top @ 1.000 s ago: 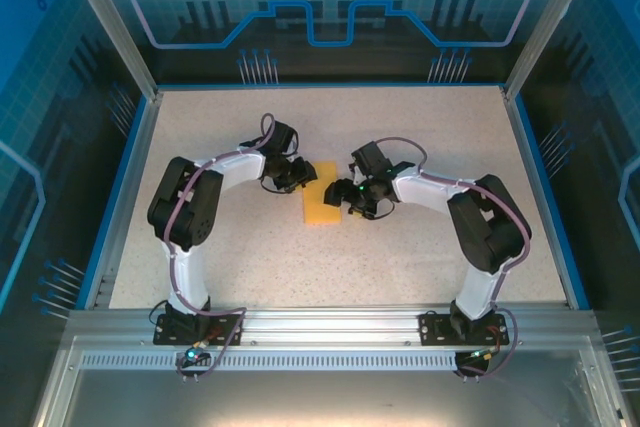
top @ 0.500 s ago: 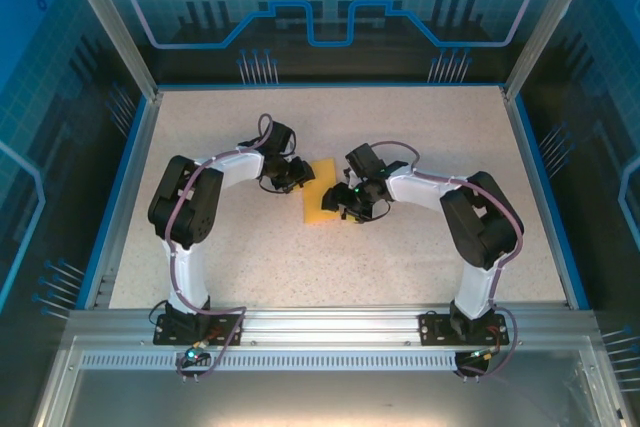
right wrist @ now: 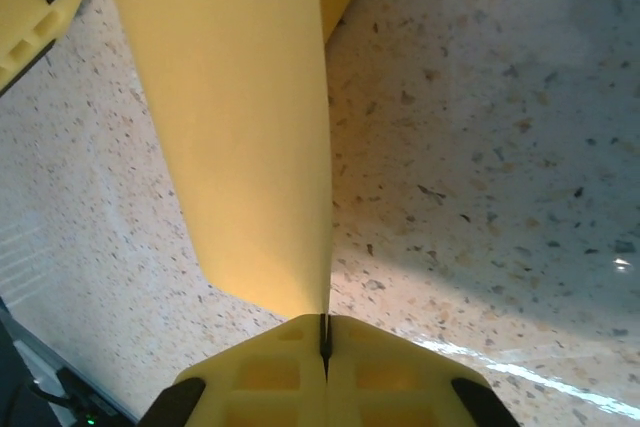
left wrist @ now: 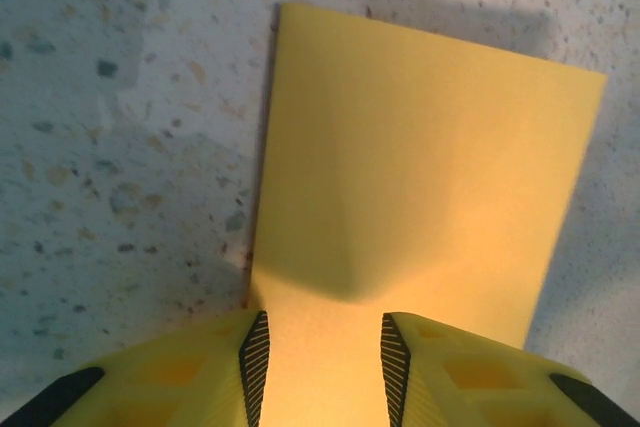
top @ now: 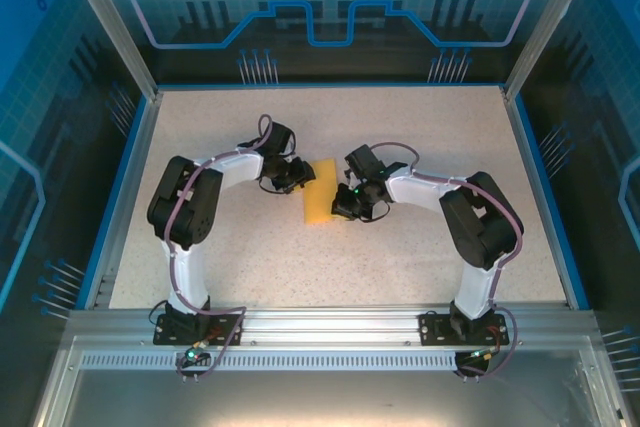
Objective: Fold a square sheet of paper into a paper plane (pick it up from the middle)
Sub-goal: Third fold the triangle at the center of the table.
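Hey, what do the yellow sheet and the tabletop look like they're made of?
The square sheet of paper: thin matte orange-yellow paper, going by its sharp edges and soft curl. The tabletop: likely speckled stone-look laminate or composite, slightly glossy, since light streaks reflect off it.

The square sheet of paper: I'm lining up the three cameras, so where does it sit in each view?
Top external: square sheet of paper in the middle of the speckled tabletop.
Left wrist: fills the centre, running down between the left gripper fingers.
Right wrist: upper left to centre, its edge pinched in the shut right gripper.
Shared landmark: the speckled tabletop around the sheet.
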`<action>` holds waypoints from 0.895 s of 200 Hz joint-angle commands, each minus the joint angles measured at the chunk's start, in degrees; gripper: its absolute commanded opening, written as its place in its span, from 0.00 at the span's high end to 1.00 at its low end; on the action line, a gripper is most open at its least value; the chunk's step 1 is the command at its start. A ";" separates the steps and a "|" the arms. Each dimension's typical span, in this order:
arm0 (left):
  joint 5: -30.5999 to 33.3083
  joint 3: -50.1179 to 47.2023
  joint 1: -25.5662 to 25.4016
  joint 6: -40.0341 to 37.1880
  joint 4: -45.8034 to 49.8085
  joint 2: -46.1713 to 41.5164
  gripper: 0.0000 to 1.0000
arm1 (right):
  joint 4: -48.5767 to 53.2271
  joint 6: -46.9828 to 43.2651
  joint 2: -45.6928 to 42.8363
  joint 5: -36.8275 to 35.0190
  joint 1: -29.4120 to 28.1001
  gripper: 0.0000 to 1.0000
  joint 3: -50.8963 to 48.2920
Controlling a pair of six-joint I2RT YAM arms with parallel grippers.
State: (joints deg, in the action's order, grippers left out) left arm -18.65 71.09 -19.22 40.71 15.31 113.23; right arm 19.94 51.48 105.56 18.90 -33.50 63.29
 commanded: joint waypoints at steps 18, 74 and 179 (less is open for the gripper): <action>-8.11 -5.35 0.59 2.39 -6.75 -7.92 0.60 | 6.45 -6.87 -1.59 3.87 -0.43 0.98 -0.14; -7.44 -9.47 0.42 1.87 -8.23 -6.62 0.64 | 10.13 -10.73 -3.11 4.33 0.10 0.98 -1.23; -3.14 -8.50 0.17 0.23 -5.46 -1.09 0.74 | 0.67 -0.43 -8.82 0.80 0.45 0.78 -8.02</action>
State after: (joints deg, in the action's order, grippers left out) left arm -23.14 62.39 -19.22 41.91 8.32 110.76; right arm 24.12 47.16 98.72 19.94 -33.34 57.14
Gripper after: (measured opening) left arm 0.266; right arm 0.249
